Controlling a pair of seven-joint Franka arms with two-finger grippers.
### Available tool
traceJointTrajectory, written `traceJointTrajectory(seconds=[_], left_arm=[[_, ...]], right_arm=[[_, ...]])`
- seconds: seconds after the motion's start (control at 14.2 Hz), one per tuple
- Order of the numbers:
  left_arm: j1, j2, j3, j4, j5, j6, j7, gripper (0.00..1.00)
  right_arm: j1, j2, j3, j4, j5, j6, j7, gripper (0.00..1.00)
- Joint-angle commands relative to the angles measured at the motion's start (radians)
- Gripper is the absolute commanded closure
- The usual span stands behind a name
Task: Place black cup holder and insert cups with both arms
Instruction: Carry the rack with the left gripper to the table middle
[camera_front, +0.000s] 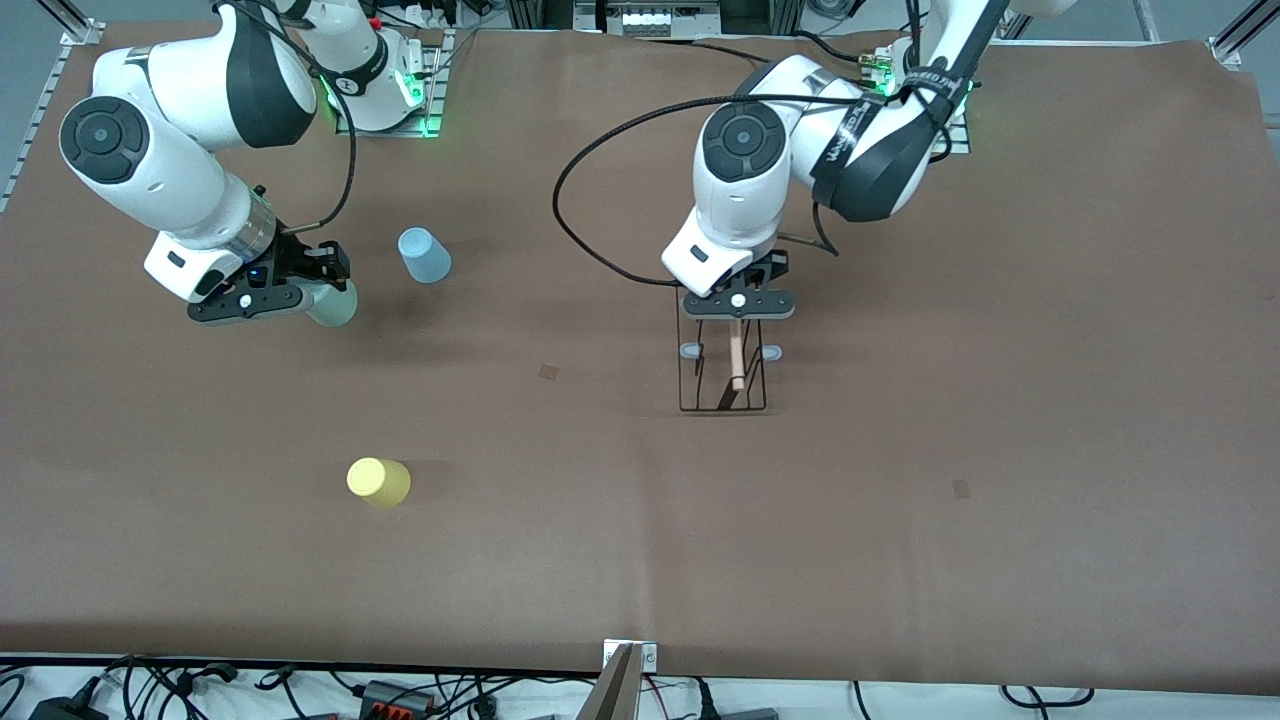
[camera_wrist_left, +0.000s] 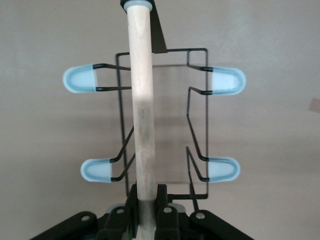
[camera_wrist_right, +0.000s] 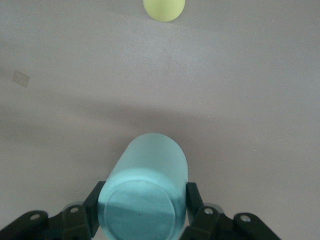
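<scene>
My left gripper (camera_front: 737, 312) is shut on the light wooden dowel handle (camera_wrist_left: 141, 100) of the black cup holder (camera_front: 722, 385), near the table's middle. The wire rack hangs under the gripper, with pale-blue prong tips (camera_wrist_left: 80, 80) sticking out on both sides. I cannot tell if its base touches the table. My right gripper (camera_front: 318, 290) is shut on the pale grey-green cup (camera_front: 338, 305), held tilted well above the table at the right arm's end. In the right wrist view the cup (camera_wrist_right: 150, 165) sits between the fingers (camera_wrist_right: 192, 197). The light blue cup (camera_front: 424, 255) stands beside it. The yellow cup (camera_front: 378, 481) lies nearer the front camera.
A black cable (camera_front: 570, 220) loops over the table beside the left arm. Small brown patches (camera_front: 548, 371) (camera_front: 961, 488) mark the brown table cover. Cables and plugs lie along the table's front edge (camera_front: 620, 665).
</scene>
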Motion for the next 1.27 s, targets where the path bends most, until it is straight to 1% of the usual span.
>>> traceJointTrajectory(seconds=[0.0, 0.28, 0.42, 0.63, 0.85, 0.92, 0.99, 1.06, 1.2], left_arm=[[-0.033, 0.035, 0.013, 0.041, -0.003, 0.02, -0.012, 0.99], [-0.072, 0.087, 0.013, 0.041, -0.005, 0.073, -0.027, 0.99], [-0.079, 0.096, 0.013, 0.039, -0.021, 0.099, -0.044, 0.99], [-0.102, 0.116, 0.013, 0.039, -0.023, 0.101, -0.05, 0.99], [-0.102, 0.125, 0.013, 0.039, -0.023, 0.103, -0.051, 0.99], [-0.103, 0.127, 0.013, 0.039, -0.025, 0.103, -0.051, 0.97], [-0.105, 0.127, 0.013, 0.038, -0.026, 0.101, -0.051, 0.77], [-0.108, 0.127, 0.013, 0.038, -0.029, 0.101, -0.049, 0.37], [-0.103, 0.119, 0.014, 0.039, -0.025, 0.101, -0.043, 0.0]], right_arm=[[-0.008, -0.007, 0.003, -0.004, -0.006, -0.011, -0.02, 0.89], [-0.008, -0.007, 0.003, -0.004, -0.006, -0.011, -0.02, 0.88], [-0.009, -0.007, 0.003, -0.004, -0.006, -0.011, -0.02, 0.88], [-0.008, -0.007, 0.003, -0.004, -0.006, -0.011, -0.02, 0.88], [-0.008, -0.007, 0.003, -0.005, -0.006, -0.011, -0.02, 0.88], [-0.008, -0.007, 0.003, -0.004, -0.006, -0.011, -0.02, 0.88], [-0.008, -0.007, 0.003, -0.004, -0.005, -0.011, -0.018, 0.88], [-0.008, -0.009, 0.003, -0.002, -0.005, -0.011, -0.011, 0.88], [0.0, -0.009, 0.006, 0.002, 0.001, -0.011, 0.006, 0.88]])
